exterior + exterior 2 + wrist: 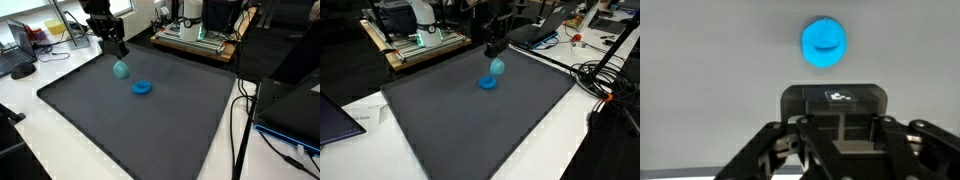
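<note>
High over the dark mat with the blue disc [142, 88] hangs the teal egg-shaped piece [121, 69], and the end effector [120, 53] is right on top of it! The fingers come down nearly straight, drawn in about halfway and pinching the piece's upper end.

Look at the shape. The piece is taller than it is wide, with its long axis close to upright, its narrow end up in the fingers and its round belly down toward the mat. That belly hangs well clear of the mat.

In an exterior view a sliver of mat shows between piece and disc. In an exterior view from another angle, the teal egg-shaped piece [497, 67] appears almost against the blue disc [488, 83].

Over to the wrist view: the blue disc [824, 43] is seen from straight above, a full circle with a darker curved mark on its face. I cannot pick out the teal piece there. Dark finger links fill the bottom edge, and in the foreground is a dark rounded panel [835, 100] of the gripper with a small white mark.

The exterior views show the white counter [30, 140] around the mat and a green-lit machine [420, 38] well away from the disc.
</note>
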You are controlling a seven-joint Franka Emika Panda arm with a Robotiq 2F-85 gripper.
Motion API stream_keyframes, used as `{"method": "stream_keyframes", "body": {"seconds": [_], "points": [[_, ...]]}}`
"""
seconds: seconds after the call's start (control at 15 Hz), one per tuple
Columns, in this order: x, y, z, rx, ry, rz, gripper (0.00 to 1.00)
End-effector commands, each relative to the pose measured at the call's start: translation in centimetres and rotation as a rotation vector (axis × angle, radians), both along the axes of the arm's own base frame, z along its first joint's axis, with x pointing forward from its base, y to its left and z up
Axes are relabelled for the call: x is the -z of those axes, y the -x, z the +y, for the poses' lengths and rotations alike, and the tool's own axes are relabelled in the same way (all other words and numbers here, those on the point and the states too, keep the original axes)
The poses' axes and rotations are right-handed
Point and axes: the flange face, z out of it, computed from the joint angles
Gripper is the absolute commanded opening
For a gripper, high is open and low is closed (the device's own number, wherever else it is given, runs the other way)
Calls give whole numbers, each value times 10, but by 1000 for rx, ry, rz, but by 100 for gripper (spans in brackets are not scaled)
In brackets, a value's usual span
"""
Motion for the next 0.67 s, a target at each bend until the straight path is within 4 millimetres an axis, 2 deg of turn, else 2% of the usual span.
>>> {"method": "stream_keyframes", "body": {"seconds": [0.0, 0.27, 0.4, 0.47, 0.6], "points": [[-15, -4, 29, 43, 105, -28, 22], [-17, -9, 66, 91, 234, -56, 22], [-15, -7, 86, 51, 242, -51, 22], [-12, -4, 76, 61, 213, -50, 47], [-10, -4, 88, 45, 217, -49, 47]]}}
